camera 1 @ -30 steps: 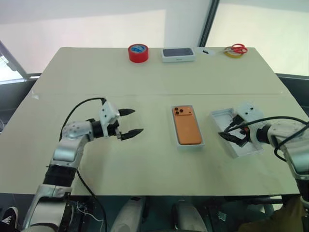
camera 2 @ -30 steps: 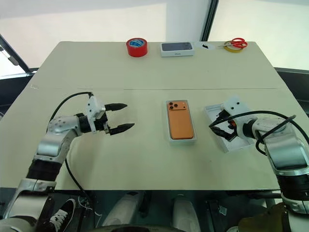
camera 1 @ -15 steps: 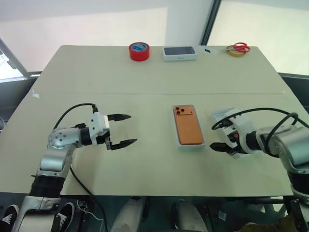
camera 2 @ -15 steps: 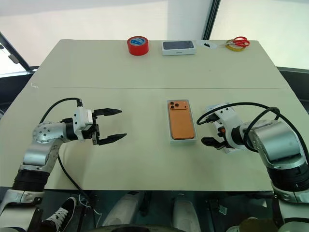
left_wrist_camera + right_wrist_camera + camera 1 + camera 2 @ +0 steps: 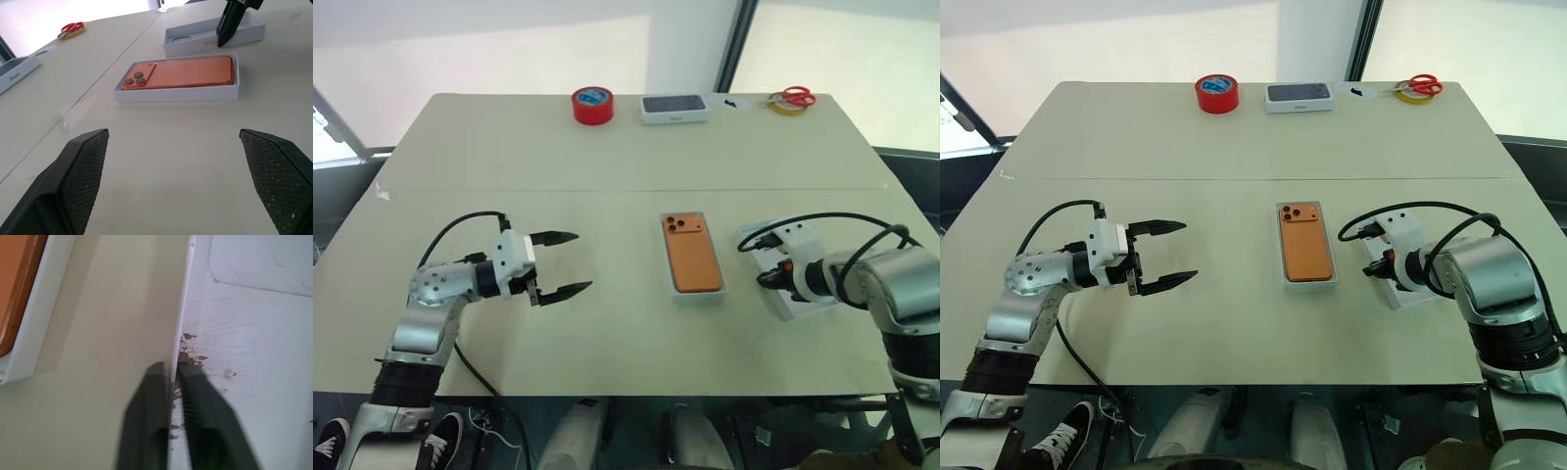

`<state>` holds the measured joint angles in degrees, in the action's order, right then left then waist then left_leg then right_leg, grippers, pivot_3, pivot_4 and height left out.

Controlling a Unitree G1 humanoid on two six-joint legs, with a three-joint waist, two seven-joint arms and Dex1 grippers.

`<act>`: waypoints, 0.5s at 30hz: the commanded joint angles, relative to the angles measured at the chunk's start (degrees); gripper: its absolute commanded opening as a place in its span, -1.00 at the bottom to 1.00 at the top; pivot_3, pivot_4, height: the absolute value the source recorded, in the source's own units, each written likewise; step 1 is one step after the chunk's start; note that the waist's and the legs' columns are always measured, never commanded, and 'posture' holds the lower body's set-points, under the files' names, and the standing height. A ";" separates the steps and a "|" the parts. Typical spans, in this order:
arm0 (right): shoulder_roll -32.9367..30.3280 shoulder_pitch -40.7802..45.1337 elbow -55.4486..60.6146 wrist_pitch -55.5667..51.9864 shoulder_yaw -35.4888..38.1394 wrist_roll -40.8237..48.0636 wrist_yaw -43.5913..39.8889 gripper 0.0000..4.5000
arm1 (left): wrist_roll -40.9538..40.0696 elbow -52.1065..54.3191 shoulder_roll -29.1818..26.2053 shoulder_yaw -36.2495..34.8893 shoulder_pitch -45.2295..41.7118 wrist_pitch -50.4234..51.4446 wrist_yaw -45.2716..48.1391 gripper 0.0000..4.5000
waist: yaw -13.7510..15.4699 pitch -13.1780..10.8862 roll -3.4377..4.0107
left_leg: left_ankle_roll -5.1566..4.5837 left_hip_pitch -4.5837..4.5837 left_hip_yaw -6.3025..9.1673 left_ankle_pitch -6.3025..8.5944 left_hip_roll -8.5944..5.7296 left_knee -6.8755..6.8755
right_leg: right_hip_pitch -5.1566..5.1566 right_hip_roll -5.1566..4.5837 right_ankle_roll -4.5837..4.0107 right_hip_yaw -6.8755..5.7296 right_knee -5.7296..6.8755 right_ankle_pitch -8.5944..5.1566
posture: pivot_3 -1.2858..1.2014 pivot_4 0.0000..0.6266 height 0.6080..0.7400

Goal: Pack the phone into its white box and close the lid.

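The orange phone (image 5: 692,256) lies camera-side up inside the shallow white box (image 5: 700,296) at the table's middle. To its right the lid (image 5: 810,305) rests open side up. My right gripper (image 5: 770,278) points steeply down at the lid's edge nearest the box. In the right wrist view its fingers (image 5: 156,382) are shut on the lid's thin side wall (image 5: 183,298). My left gripper (image 5: 582,260) hovers open over bare table left of the box, holding nothing. The left wrist view looks across at the phone (image 5: 181,73) and the lid (image 5: 205,41).
Along the far edge stand a red tape roll (image 5: 593,105), a white box with a dark phone picture (image 5: 674,108), and red scissors on a yellow tape ring (image 5: 790,100). Bare tabletop (image 5: 626,323) lies between my left gripper and the box.
My right gripper tipped downward, moved to the lid's wall nearest the box and went from open to shut on it. The left arm drew back slightly, then held still, open throughout.
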<state>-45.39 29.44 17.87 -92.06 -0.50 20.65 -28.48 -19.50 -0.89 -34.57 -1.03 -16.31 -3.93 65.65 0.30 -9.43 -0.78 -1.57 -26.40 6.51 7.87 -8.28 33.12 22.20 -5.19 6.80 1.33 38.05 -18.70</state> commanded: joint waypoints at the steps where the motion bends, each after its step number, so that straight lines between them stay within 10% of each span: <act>1: 2.13 0.92 -1.92 -0.32 0.75 -0.27 1.83 -0.98 | -2.19 2.05 -0.24 -1.12 -0.24 2.40 -1.01 1.00 | -0.12 0.03 -0.05 | 0.00 0.01 0.00 0.00 0.00 0.01 | -0.01 0.00 0.00 0.00 0.01 0.00 | 0.03 -0.52 0.94; 4: 4.10 4.02 -4.77 5.26 3.26 -2.12 3.90 -1.00 | -2.98 1.70 0.03 -1.04 -0.69 5.55 -2.10 0.66 | -0.83 0.05 -0.08 | 0.00 0.03 0.00 0.00 0.00 0.05 | -0.03 0.03 -0.06 0.03 0.03 0.02 | 0.03 -0.52 0.94; 11: 14.71 11.33 -8.54 24.77 11.36 0.79 4.80 -1.00 | -3.29 2.00 3.38 -1.09 -1.63 8.35 -7.46 -0.95 | -1.36 -0.01 0.02 | -0.05 0.00 -0.02 -0.14 0.07 -0.03 | 0.10 0.12 0.02 0.09 0.10 0.06 | 0.03 -0.52 0.94; 15: 22.62 12.22 -7.48 28.92 13.65 4.86 4.86 -1.00 | -3.35 2.15 6.06 -1.01 -2.95 9.49 -10.95 -0.99 | -0.92 -0.01 0.01 | 0.03 0.01 0.08 -0.21 0.10 -0.02 | 0.06 0.18 0.01 0.01 0.14 0.07 | 0.03 -0.52 0.94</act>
<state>-25.29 40.85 8.77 -64.92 10.56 22.54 -23.83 -21.85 -0.76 -29.09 -1.12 -18.02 4.51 56.16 -0.62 -9.43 -0.77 -1.54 -26.39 6.59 7.65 -8.19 33.12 22.25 -5.02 6.80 1.34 38.20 -18.63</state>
